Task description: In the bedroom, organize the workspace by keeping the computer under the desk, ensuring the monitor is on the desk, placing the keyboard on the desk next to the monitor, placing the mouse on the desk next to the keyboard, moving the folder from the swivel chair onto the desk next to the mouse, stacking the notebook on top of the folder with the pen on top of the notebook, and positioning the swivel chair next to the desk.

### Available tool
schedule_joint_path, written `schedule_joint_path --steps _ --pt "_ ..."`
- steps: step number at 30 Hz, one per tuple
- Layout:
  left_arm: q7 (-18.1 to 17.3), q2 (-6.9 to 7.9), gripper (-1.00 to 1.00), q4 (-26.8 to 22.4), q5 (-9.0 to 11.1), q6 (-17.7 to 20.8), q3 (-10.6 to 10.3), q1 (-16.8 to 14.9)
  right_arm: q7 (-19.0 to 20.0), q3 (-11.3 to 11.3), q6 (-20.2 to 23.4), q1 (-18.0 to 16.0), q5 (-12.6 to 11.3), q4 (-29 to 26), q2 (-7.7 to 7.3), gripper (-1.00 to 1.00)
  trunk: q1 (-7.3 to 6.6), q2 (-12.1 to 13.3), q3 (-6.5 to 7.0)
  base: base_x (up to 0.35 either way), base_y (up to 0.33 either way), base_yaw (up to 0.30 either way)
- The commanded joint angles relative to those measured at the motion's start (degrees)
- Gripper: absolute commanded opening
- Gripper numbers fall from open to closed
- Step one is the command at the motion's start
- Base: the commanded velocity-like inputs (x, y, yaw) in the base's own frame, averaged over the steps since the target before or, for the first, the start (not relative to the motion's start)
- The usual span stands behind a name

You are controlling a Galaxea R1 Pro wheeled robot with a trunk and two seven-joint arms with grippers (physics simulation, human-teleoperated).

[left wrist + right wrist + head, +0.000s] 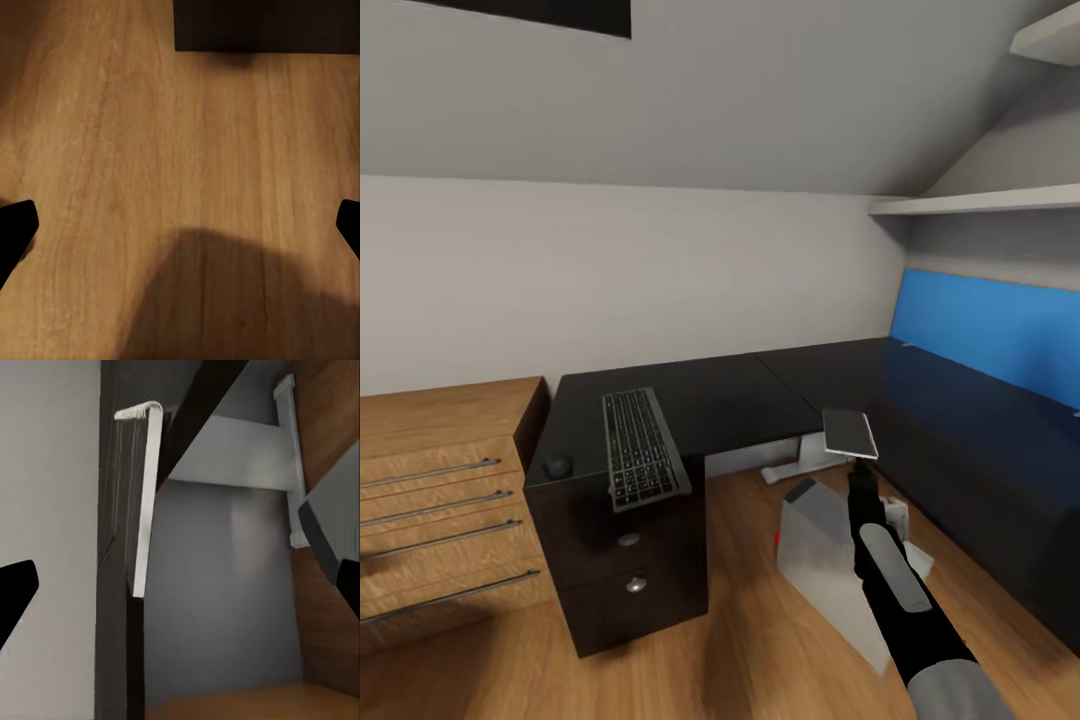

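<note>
The notebook (850, 432) is lying at the very edge of the desk (700, 400), partly sticking out (above the computer (825, 560)). The right gripper (857, 470) is hanging spread wide just beside it, pinching nothing. A small bump there may be sending the notebook sliding off onto the floor.

No text, label or number is legible anywhere.

surface (760, 385): glossy black, L-shaped | on it: keyboard (642, 448) near left end, overhanging near edge; mouse (557, 466) at left corner | floor (740, 640): wood planks, computer (830, 565) on it
</note>
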Motion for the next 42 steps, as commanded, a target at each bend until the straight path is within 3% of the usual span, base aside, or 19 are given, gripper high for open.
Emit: schedule_joint_path --steps 1,4,7,15,42 --pt "0.35 0.08 1.00 -0.07 0.60 -0.39 -0.32 -0.04 -0.12 -0.73 -0.38 -0.02 -0.49 -0.02 -0.01 1.00 0.00 -0.02 -0.05 0.065 0.000 0.000" --pt "0.35 0.08 1.00 -0.07 0.37 -0.39 -0.35 -0.03 -0.18 -3.34 -0.29 0.02 -0.60 0.08 0.06 1.00 0.00 -0.02 -0.05 0.149 0.000 0.000" --pt "0.35 0.08 1.00 -0.06 -0.38 -0.39 -0.34 -0.01 -0.19 -4.11 -0.27 0.00 -0.64 0.10 0.08 1.00 0.00 -0.02 -0.05 0.153 0.000 0.000" --pt "0.35 0.08 1.00 -0.06 -1.25 -0.41 -0.34 -0.04 -0.12 -4.44 -0.21 0.02 -0.67 0.14 0.28 1.00 0.00 -0.02 -0.05 0.054 0.003 0.000" --pt "0.35 0.08 1.00 0.65 -1.33 -0.44 -0.11 -0.04 -0.20 -4.46 -0.19 0.01 -0.58 0.21 0.39 1.00 0.00 -0.02 -0.05 0.116 0.074 0.000"
